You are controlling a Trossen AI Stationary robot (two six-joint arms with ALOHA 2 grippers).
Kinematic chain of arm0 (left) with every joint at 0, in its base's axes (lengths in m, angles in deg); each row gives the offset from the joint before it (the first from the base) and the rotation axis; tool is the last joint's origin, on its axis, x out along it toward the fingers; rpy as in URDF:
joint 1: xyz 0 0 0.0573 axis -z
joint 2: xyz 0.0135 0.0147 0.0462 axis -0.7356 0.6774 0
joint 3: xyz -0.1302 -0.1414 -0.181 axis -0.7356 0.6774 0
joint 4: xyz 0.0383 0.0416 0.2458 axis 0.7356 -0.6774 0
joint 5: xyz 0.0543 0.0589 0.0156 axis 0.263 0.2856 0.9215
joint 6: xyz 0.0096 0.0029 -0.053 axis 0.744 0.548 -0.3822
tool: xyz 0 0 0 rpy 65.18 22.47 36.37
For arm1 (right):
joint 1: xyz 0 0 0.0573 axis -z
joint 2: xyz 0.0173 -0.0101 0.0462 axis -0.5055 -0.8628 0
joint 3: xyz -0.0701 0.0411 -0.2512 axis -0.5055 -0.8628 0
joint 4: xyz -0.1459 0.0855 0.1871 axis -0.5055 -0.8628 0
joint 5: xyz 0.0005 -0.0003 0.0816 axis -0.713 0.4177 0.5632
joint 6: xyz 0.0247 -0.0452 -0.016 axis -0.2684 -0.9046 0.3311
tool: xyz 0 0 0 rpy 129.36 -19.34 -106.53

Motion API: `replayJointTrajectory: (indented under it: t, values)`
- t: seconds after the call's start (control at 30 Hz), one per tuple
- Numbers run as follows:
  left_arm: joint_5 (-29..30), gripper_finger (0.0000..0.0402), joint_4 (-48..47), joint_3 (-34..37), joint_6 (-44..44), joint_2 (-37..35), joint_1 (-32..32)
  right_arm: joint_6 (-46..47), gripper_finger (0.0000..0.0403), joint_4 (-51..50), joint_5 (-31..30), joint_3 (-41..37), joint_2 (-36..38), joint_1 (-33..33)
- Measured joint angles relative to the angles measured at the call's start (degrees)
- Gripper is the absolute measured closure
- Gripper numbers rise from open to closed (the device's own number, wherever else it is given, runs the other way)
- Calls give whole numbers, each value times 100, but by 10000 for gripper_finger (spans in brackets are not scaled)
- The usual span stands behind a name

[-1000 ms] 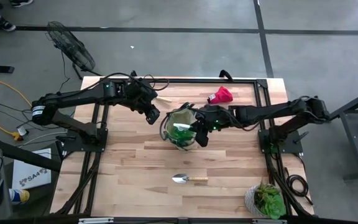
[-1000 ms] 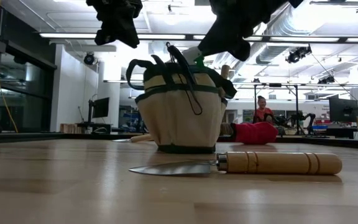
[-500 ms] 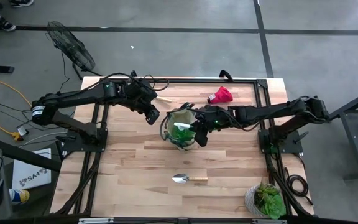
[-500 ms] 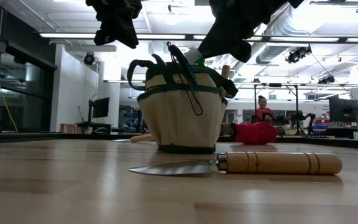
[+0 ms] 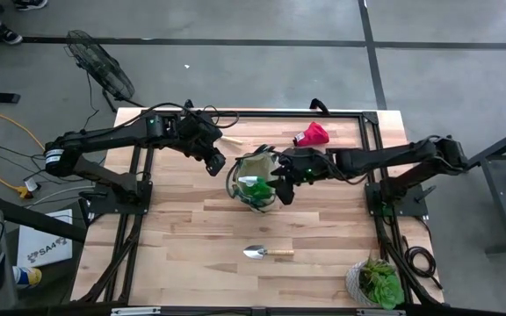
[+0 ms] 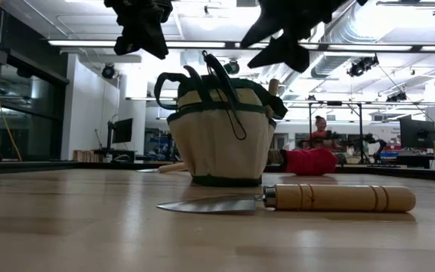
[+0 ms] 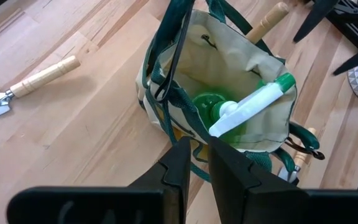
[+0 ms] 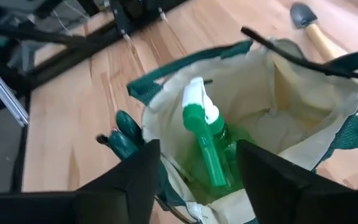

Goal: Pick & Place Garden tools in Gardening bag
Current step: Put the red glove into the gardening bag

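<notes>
Two grippers hang above the middle of our table, one on either side of the gardening bag (image 5: 255,181). We see the right gripper (image 5: 283,186) poised over the bag's right rim with its fingers (image 8: 278,177) spread wide and nothing between them; the right wrist view looks past them straight into the open mouth. Inside the bag lies a green and white spray bottle (image 8: 207,143), nozzle up, and the same bottle (image 7: 247,109) shows in the left wrist view. The left gripper (image 5: 215,165) hovers just off the bag's upper left edge, its fingers (image 7: 232,174) drawn nearly together and holding nothing. Dark green carrying straps hang on the bag's outer wall. A trowel (image 5: 267,252) with a wooden handle lies flat on the table, well in front of the bag. A red piece (image 5: 312,134) rests near the table's far edge. A potted plant (image 5: 378,282) stands at the near right corner.
</notes>
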Motion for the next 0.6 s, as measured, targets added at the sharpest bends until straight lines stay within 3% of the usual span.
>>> replayJointTrajectory:
  t: [0.2, 0.47, 0.6]
  values:
    - [39, 351, 0, 0, -14, 0, 0, 94, 175, -10, -327, 0, 465, 153]
    - [201, 351, 2, 0, -59, 0, 0, 1112, 175, -263, -1664, 0, 1127, 714]
    - [235, 351, 4, 0, -121, 0, -1, 1235, 174, -648, -1881, 0, 1219, 1197]
